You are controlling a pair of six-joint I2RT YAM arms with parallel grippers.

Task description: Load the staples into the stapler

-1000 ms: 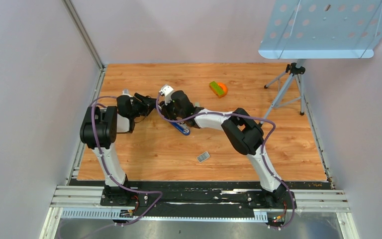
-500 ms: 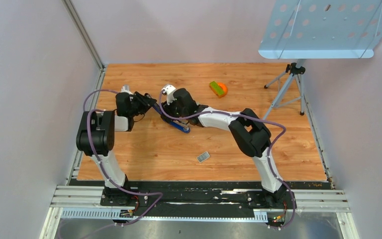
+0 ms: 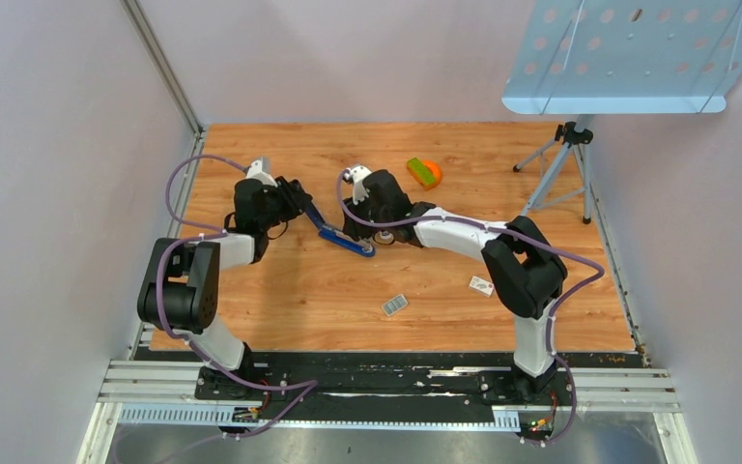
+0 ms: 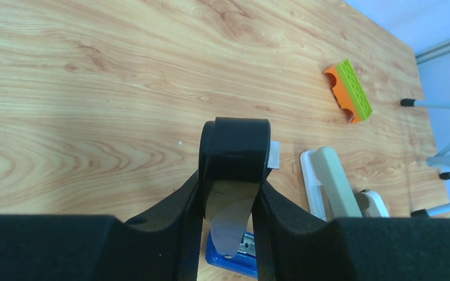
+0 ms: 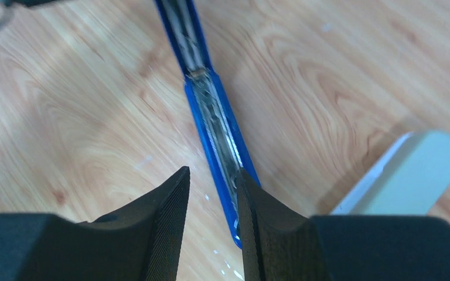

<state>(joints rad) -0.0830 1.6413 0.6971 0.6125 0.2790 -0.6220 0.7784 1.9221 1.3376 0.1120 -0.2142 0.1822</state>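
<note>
The blue stapler (image 3: 346, 241) lies swung open on the wooden table, its magazine channel (image 5: 211, 114) facing up with metal showing inside. My left gripper (image 3: 296, 202) is shut on the stapler's black top cover (image 4: 234, 146) and holds it raised, the blue base (image 4: 234, 260) below it. At the stapler's front end, my right gripper (image 5: 212, 175) is partly open; its right finger (image 5: 255, 205) stands right beside the blue rail, and the rail's end shows between the jaws. The staples (image 3: 394, 305), a small grey ribbed block, lie apart near the front of the table.
A green and orange block (image 3: 423, 172) sits toward the back, also in the left wrist view (image 4: 347, 91). A small white card (image 3: 481, 285) lies by the right arm's elbow. A tripod stand (image 3: 560, 159) carrying a perforated tray stands at the back right.
Both grippers rose, and the right one shifted right. The stapler now lies spread open between them, its cover pulled out by the left gripper. The right arm's move uncovered the white card.
</note>
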